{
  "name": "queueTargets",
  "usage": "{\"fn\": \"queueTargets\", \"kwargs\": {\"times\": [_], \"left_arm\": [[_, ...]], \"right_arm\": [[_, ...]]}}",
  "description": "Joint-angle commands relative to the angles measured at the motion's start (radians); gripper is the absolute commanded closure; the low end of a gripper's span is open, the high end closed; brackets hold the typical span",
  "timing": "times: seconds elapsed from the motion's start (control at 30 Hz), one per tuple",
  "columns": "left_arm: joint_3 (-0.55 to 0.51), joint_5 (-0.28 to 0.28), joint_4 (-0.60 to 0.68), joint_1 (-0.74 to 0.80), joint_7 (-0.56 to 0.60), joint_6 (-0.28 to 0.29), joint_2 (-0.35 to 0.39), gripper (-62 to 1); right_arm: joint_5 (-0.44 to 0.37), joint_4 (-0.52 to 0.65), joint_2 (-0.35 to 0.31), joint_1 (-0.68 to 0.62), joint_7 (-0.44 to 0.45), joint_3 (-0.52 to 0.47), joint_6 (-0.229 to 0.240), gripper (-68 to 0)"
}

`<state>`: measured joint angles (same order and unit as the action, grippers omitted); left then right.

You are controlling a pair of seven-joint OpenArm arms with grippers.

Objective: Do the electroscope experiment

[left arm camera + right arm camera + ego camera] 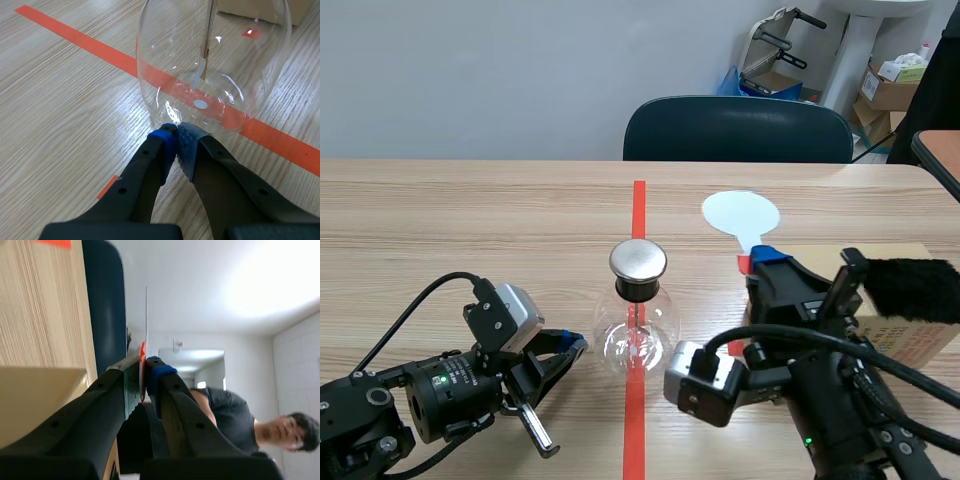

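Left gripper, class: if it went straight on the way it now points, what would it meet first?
The electroscope's glass flask, low on its wall. The left gripper has its fingertips shut, points right at it and sits very close. Whether they touch cannot be told.

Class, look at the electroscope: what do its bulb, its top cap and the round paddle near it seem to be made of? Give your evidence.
Bulb: clear glass by the look; the tape line shows through and it carries sharp glints. Cap: brushed metal, grey with a soft sheen. Paddle: pale, flat, matte sheet, probably plastic, though that stays open.
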<state>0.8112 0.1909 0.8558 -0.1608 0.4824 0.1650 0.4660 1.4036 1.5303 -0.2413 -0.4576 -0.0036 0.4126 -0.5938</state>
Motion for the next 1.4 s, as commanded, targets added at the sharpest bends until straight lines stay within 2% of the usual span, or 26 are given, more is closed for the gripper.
{"fn": "queueTargets", "kwargs": {"times": [0.0, 0.3, 0.5, 1.2, 1.37], "left_arm": [[-0.002, 0.006, 0.014, -0.003, 0.014, 0.002, -0.003, -2.9], [-0.002, 0.006, 0.014, -0.003, 0.014, 0.002, -0.003, -2.9], [-0.002, 0.006, 0.014, -0.003, 0.014, 0.002, -0.003, -2.9], [-0.002, 0.006, 0.014, -0.003, 0.014, 0.002, -0.003, -2.9], [-0.002, 0.006, 0.014, -0.003, 0.014, 0.002, -0.002, -2.9]], "right_arm": [[0.0, 0.015, -0.002, 0.017, 0.032, -0.008, -0.01, -1.5], [0.0, 0.015, -0.002, 0.017, 0.241, -0.008, -0.01, -1.5], [0.0, 0.015, -0.002, 0.017, 0.299, -0.008, -0.01, -1.5], [0.0, 0.015, -0.002, 0.017, 0.317, -0.008, -0.01, -1.5], [0.0, 0.015, -0.003, 0.017, 0.27, -0.008, -0.01, -1.5]]}}
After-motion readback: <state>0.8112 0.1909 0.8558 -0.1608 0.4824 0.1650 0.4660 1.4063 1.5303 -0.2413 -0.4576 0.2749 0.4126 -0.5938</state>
